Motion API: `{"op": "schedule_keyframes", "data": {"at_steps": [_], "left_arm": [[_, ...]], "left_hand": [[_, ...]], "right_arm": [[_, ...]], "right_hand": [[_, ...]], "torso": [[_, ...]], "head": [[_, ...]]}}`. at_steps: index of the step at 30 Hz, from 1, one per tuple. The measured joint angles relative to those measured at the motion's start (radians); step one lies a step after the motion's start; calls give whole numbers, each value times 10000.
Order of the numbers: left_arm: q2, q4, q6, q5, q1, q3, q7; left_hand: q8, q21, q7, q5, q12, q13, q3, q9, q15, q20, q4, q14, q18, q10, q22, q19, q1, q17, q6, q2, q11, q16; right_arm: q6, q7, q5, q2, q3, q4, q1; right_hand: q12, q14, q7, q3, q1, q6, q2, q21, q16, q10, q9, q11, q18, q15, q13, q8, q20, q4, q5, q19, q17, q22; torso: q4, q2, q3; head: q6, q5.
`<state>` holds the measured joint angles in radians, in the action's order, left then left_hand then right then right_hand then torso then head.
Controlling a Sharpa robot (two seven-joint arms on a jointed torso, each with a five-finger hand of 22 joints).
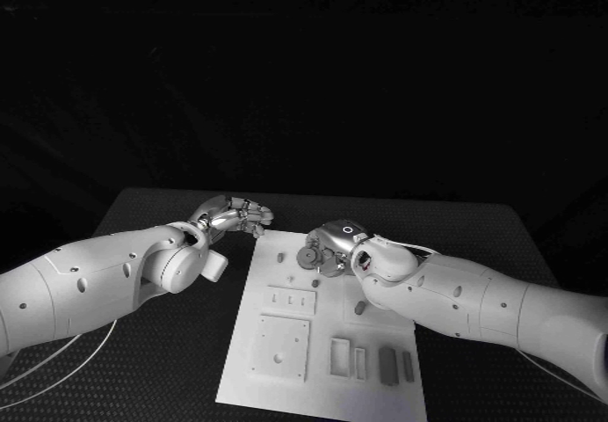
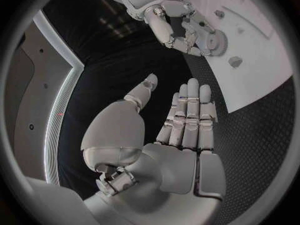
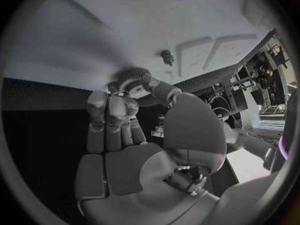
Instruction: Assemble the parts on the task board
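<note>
On my head camera, the black textured worktop [image 1: 152,352] carries the flat white rectangular task board [image 1: 323,352], which runs from the near edge toward the middle. Two white arms reach in from either side. My silver left hand [image 1: 233,215] hovers over the worktop just beside the board's far left corner; its own wrist camera shows that hand flat, fingers [image 2: 190,110] straight and side by side, thumb apart, grasping nothing. My silver right hand [image 1: 332,249] sits over the board's far end, fingers [image 3: 112,110] curled around a small grey toothed gear wheel [image 3: 132,77], which is held against the board's surface; the left wrist camera shows the same gear [image 2: 215,42] at those fingertips. Near it a small grey peg [image 3: 167,57] stands upright on the board. Closer to me, the board bears raised square plates and several dark rectangular slots [image 1: 387,364].
</note>
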<state>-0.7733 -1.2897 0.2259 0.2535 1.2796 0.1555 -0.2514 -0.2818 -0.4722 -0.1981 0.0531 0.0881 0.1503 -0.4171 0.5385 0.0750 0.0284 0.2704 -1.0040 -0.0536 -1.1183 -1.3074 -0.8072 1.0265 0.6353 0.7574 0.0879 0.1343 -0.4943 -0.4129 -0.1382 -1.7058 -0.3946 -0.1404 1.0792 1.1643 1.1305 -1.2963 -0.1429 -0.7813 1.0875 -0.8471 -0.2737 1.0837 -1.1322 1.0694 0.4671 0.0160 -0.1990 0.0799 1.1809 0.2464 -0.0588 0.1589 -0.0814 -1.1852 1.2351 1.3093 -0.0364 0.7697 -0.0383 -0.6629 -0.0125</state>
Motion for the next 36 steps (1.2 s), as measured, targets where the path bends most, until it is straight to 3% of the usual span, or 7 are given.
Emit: {"op": "schedule_keyframes", "data": {"at_steps": [7, 16, 19, 24, 27, 36], "left_arm": [[-10, 5, -32, 0, 0, 0, 34], [-25, 12, -51, 0, -2, 2, 59], [-30, 12, -53, 0, -2, 2, 63], [-32, 10, -57, 0, -1, 1, 69], [-38, 9, -59, 0, -1, 0, 72], [-33, 26, -61, 0, 0, 0, 77]], "left_hand": [[0, 0, 0, 0, 0, -1, 0, 10, 0, 0, 0, 0, 3, 0, 0, 0, -23, -5, 0, 23, 0, 0], [0, 0, 0, 0, 0, -1, 1, 9, 0, 0, -54, 0, 12, 0, 1, 0, -57, -5, 0, -11, 0, 0], [0, 0, 0, 0, 0, -2, 0, 9, 0, 0, -55, 0, 15, -1, 1, -1, -57, -5, 0, -11, -1, -1], [0, 0, 0, 0, 0, -2, 0, 8, 0, -1, -54, 0, 23, -1, 1, -1, -57, -5, 0, -11, -1, 0], [0, 0, 0, 0, 0, -2, 0, 8, 0, -1, -54, 0, 28, -1, 1, -1, -57, -5, 0, -11, -1, -1], [0, 0, 0, 0, 0, -3, 0, 17, 0, -1, -54, 0, 74, -2, -6, -1, -56, -5, 0, -11, -1, -1]], "right_arm": [[94, 31, 186, -15, 14, -39, 30], [160, 115, 374, -78, 16, -52, 45], [196, 129, 430, -92, 23, -26, 49], [229, 136, 493, -117, 28, 15, 58], [275, 142, 517, -153, 11, 52, 47], [301, 151, 493, -279, -15, 55, 2]], "right_hand": [[1, 0, 30, -26, 79, 41, 79, -1, 0, -48, -39, -18, 0, 0, 15, -6, 15, 83, -310, 15, 13, 0], [1, 0, 112, 26, 29, -1, 137, -1, -2, -142, -43, 1, -1, 0, 26, 44, 51, 140, -415, 51, 23, 0], [1, 0, 116, -23, 162, -4, 270, -1, -2, -176, -43, 34, -1, 0, 26, 71, 48, 311, -616, 55, 39, 0], [0, 0, 176, -56, 250, -53, 572, -1, -4, -192, -44, 19, -1, 0, 36, 121, 33, 696, -1435, 104, 55, 0], [0, -1, 208, -79, 193, -84, 624, -1, -4, -193, 25, 18, 0, 0, 39, 321, 33, 802, -1604, 104, 54, 0], [0, -2, 265, -110, 220, -141, 701, 5, -5, -192, -6, 18, -1, 0, 39, 288, 34, 938, -1705, 104, 64, 0]], "torso": [[4, 0, 0], [9, 1, 6], [11, 4, 5], [11, 5, 5], [11, 5, 5], [0, 1, 0]], "head": [[-16, 12], [-20, 14], [-30, 20], [-37, 22], [-38, 31], [-67, 47]]}}
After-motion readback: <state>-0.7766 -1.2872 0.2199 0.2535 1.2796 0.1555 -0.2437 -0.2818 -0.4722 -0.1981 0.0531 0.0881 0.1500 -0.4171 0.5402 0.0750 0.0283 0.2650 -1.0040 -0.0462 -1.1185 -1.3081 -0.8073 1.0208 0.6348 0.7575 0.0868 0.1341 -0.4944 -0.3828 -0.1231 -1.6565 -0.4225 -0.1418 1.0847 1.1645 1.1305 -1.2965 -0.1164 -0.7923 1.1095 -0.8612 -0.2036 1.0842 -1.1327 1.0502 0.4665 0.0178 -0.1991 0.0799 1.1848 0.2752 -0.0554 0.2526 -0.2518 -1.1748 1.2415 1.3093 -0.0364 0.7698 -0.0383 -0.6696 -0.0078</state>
